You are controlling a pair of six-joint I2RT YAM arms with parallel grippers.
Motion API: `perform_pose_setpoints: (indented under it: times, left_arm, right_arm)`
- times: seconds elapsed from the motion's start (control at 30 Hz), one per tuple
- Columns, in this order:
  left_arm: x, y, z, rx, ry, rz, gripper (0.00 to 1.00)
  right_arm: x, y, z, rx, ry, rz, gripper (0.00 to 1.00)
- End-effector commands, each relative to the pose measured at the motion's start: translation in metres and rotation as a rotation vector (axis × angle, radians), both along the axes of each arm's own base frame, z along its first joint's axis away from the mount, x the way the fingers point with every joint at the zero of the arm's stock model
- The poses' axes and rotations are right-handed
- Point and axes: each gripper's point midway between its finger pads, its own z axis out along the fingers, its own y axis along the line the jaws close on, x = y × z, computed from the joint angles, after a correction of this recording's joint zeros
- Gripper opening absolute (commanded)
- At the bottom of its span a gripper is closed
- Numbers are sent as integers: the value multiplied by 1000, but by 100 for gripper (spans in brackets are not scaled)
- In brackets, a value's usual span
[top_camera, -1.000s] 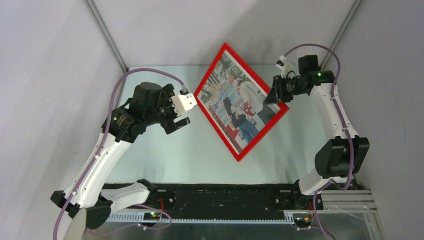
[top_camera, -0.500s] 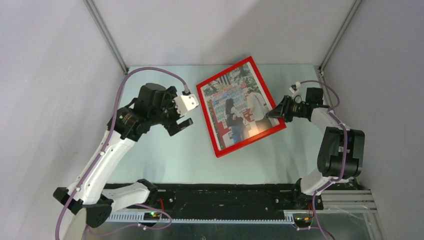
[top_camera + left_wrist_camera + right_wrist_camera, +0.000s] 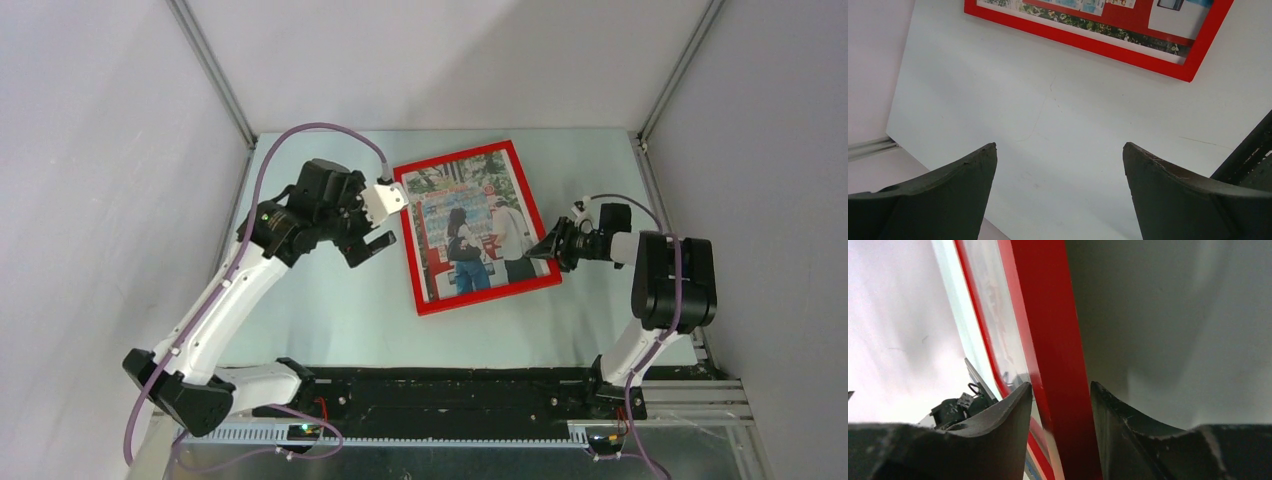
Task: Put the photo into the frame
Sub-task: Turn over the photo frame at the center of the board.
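Observation:
The frame (image 3: 487, 290), glossy red, lies face up on the table near the middle, with the photo (image 3: 470, 228) of two people at a red machine showing inside it. My right gripper (image 3: 553, 248) is low at the frame's right edge. In the right wrist view its jaws straddle the red frame (image 3: 1053, 340) rail with a thin gap on the left side, so the right gripper (image 3: 1061, 387) is open. My left gripper (image 3: 372, 228) hovers just left of the frame, wide open and empty. The left wrist view shows the frame's corner (image 3: 1188, 70) ahead of the left gripper (image 3: 1059, 150).
The pale table (image 3: 330, 310) is enclosed by grey walls on the left, back and right. Metal corner posts (image 3: 215, 70) rise at the back corners. The black arm base rail (image 3: 450, 390) runs along the near edge.
The frame, held tilted up by the right gripper, has swung down and lies flat on the table. The right arm dropped low and its jaws widened. The left arm shifted slightly toward the frame.

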Motion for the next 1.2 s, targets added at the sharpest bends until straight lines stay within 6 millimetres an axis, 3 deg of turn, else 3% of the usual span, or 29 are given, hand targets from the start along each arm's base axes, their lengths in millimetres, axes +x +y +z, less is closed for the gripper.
perform_pose_setpoints:
  times: [0.0, 0.13, 0.3, 0.37, 0.57, 0.73, 0.97, 1.17]
  left_arm:
    - [10, -9, 18, -54, -30, 8, 100]
    - [13, -11, 15, -53, -18, 8, 100]
    - [14, -11, 8, -38, -2, 9, 100]
    - [14, -11, 5, -32, 4, 8, 100]
    - [16, -12, -2, -20, 23, 11, 100]
    - [18, -8, -7, -4, 29, 37, 100]
    - [20, 0, -22, -26, 29, 135, 100]
    - [32, 17, -24, -104, -63, 303, 100]
  right_arm:
    - [0, -3, -9, -15, 15, -5, 53]
    - [-8, -6, -15, -13, 39, 7, 62]
    - [-21, -7, -15, -36, 54, 37, 84]
    - [-25, -6, -12, -52, 44, 54, 88]
    - [-42, -6, -9, -135, 46, 117, 93]
    - [-50, -22, -7, -240, 45, 114, 95]
    - [-43, -52, 21, -405, -102, 59, 99]
    - [-30, -69, 76, -542, -345, -15, 99]
